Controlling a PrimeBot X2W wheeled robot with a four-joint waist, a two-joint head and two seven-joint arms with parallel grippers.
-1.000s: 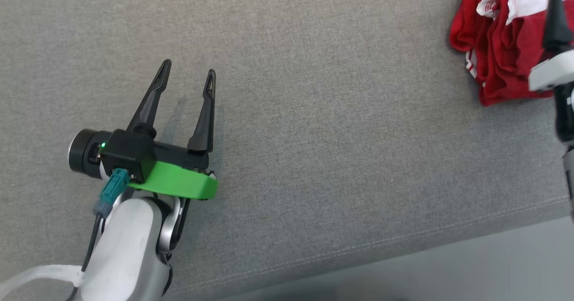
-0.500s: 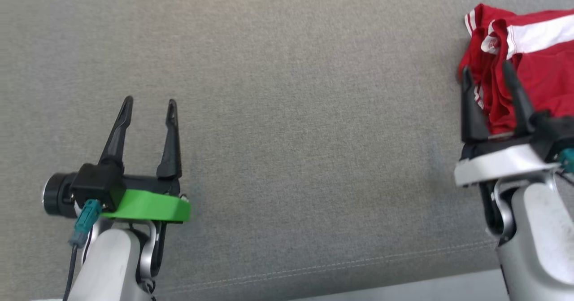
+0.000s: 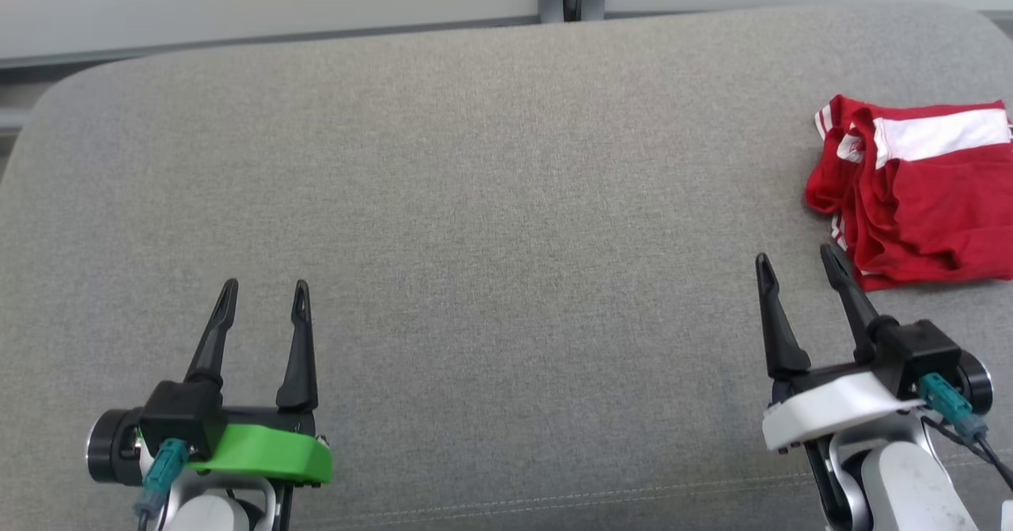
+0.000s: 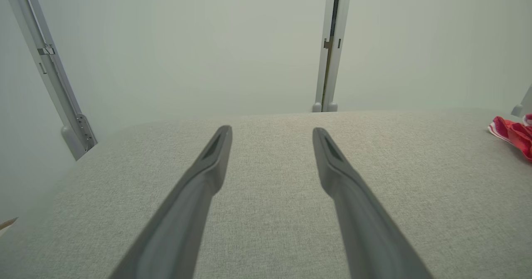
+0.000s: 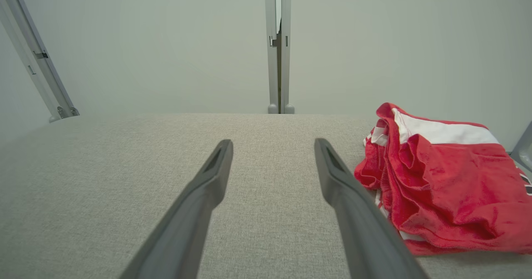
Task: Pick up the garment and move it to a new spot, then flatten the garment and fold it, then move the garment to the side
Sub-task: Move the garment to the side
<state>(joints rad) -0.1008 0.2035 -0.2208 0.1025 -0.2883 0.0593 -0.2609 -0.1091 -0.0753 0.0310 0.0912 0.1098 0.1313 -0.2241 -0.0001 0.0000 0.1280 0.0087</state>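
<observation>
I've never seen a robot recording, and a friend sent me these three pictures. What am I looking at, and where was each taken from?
This is a two-armed robot facing a grey cushion. The picture showing both arms comes from a camera on its head, looking down: the left claw sits lower left, the right claw lower right. The other two come from cameras on each wrist, looking along that claw's two dark fingers toward a pale wall. A folded red and white garment lies on the cushion, just beyond the right claw. Both claws are open and hold nothing.
</observation>
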